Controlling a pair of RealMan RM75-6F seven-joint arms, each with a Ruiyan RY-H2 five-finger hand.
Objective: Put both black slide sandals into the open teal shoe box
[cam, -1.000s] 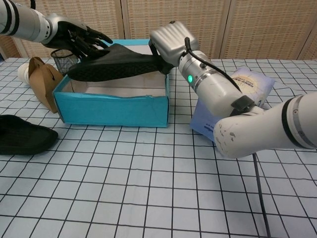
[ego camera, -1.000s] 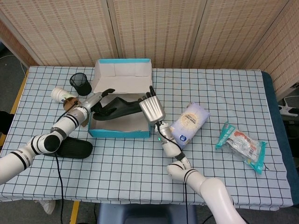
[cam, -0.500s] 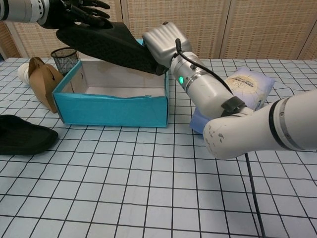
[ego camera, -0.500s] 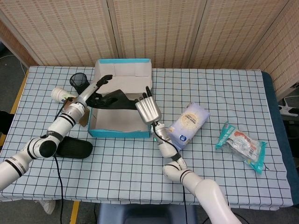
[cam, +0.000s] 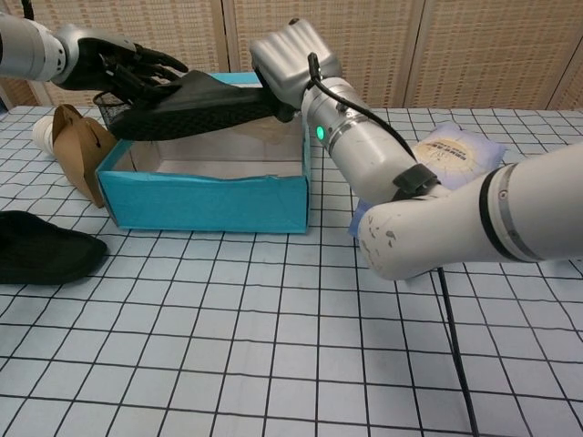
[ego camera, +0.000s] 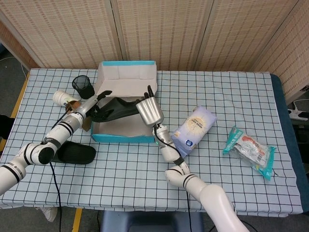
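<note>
We have one black sandal (cam: 196, 105) up in the air over the open teal box (cam: 205, 196), carried between both hands. Our left hand (cam: 123, 68) holds the end nearer the mesh cup (ego camera: 83, 86), with dark fingers spread over it. Our right hand (cam: 284, 56) meets the other end, but we cannot tell from either view how its fingers close, since its back faces both cameras. The sandal lies roughly level, just above the rim, not yet resting inside.

To do this step well, we judge that both ends should come down together so the sandal stays flat and slips between the long walls instead of catching the rim or the raised lid (ego camera: 126, 72) behind. We would keep it toward one side of the box, leaving room beside it for its mate. Letting go only once the sole sits on the floor should stop it tipping out.

The second sandal (cam: 41, 248) lies on the checked table (cam: 273, 364), close to the front left corner of the box, near the brown paper bag (cam: 77, 146), and it waits its turn
</note>
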